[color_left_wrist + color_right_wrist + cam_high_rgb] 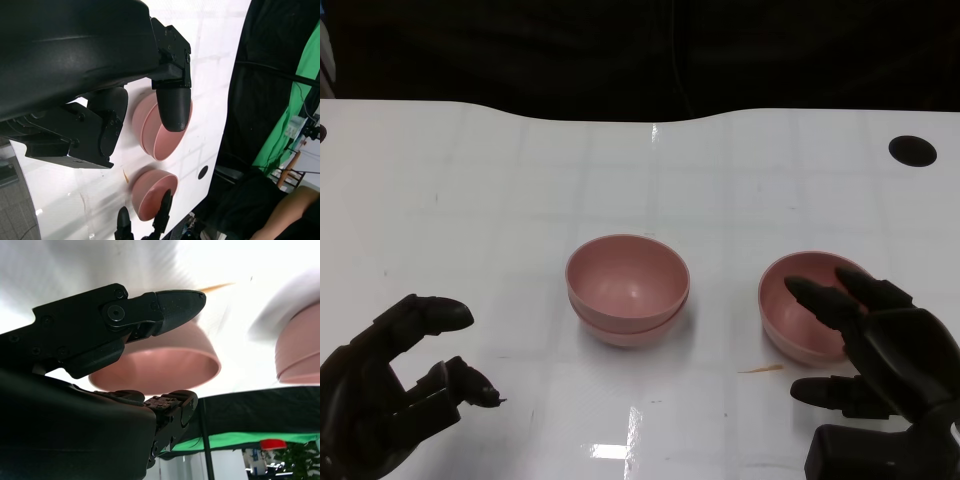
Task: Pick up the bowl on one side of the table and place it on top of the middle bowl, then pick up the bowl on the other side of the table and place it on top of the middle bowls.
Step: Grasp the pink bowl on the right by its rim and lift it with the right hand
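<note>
Right hand [880,350], fingers [820,298] spread, reaches over side bowl [790,315].

White table [470,200], black hole near rt corner [912,150], green backdrop [300,95]

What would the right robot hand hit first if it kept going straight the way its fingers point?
Most likely the single pink bowl: the right robot hand has its fingertips over the near rim already, though its height above the rim is unclear.
</note>
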Robot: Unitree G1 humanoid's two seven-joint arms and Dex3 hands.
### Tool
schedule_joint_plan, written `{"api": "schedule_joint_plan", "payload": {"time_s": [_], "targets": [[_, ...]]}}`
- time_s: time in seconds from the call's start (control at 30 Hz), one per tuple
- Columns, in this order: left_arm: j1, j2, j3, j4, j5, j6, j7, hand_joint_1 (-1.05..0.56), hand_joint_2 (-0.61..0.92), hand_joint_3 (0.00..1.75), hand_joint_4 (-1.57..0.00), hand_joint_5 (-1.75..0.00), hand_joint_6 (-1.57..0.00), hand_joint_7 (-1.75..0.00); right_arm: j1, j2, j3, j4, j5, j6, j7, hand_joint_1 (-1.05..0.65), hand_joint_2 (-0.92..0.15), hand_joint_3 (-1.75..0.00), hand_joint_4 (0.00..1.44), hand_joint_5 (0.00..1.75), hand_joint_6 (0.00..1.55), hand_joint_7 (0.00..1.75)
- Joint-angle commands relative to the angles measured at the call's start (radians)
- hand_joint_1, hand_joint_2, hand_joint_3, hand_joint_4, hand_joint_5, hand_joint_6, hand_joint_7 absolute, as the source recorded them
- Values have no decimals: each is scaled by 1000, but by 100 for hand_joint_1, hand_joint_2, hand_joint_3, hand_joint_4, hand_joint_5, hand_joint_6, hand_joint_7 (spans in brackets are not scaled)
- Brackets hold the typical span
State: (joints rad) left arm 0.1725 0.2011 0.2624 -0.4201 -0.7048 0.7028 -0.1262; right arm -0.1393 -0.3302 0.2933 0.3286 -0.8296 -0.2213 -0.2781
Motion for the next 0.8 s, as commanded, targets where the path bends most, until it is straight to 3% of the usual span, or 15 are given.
{"api": "schedule_joint_plan", "payload": {"time_s": [0.03,0.37,0.63,0.8], "targets": [[-5,7,6,-22,6,10,15,22,92,145,-57,-175,-27,-175,-6,-16,6,3,7,11,-12,-93,-92,-22,19,1,28,1],[-7,10,9,-33,6,19,15,22,92,146,-58,-175,-28,-175,-24,-12,29,13,11,32,-3,-91,-92,-21,20,1,29,1],[-6,8,15,-46,-2,28,15,23,92,146,-58,-175,-27,-175,-136,8,49,176,31,-8,-53,-88,-92,-21,25,3,31,1],[-3,6,15,-57,-1,33,22,25,92,147,-51,-175,-15,-175,-217,21,71,320,38,-39,-103,-86,-92,-21,28,4,33,2]]}}
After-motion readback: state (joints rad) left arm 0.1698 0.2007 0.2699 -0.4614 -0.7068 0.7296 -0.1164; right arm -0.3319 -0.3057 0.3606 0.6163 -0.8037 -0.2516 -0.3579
